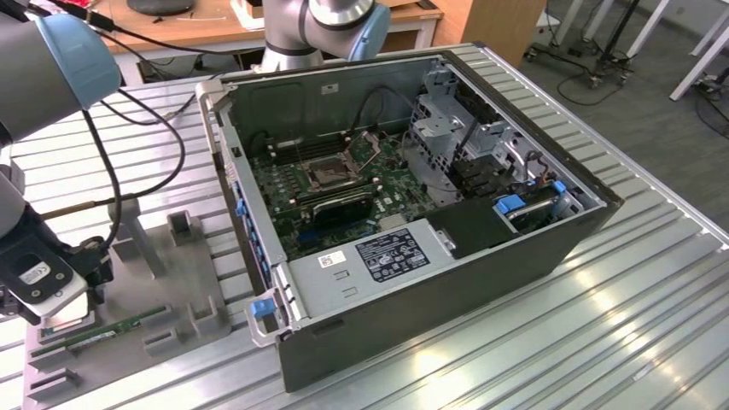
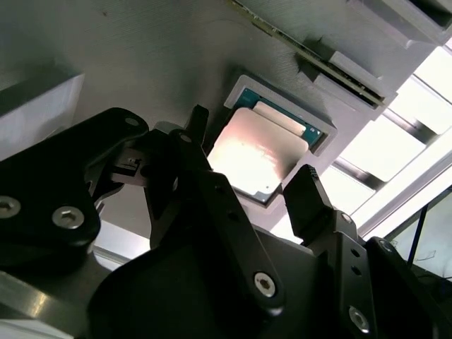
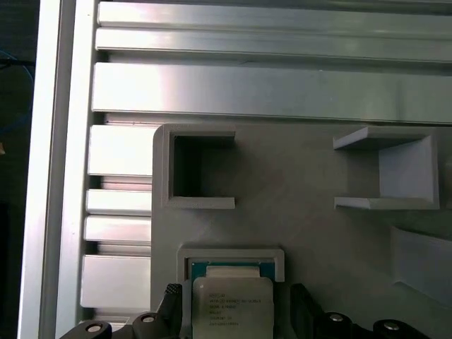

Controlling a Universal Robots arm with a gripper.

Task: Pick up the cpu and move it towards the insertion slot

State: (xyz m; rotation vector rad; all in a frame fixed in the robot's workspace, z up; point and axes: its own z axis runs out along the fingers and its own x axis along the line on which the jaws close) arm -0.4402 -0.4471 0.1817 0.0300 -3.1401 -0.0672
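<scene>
Setting: robotics lab or workshop. A robot arm is standing at a ribbed aluminium worktop, which is carrying an opened desktop computer case and a grey moulded parts fixture. A wooden desk and wheeled equipment stands are sitting behind on a grey floor.

Gripper downward, fingers spread well apart.

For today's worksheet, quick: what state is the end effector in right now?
End effector: open, astride the cpu, which lies in its holder.
</scene>
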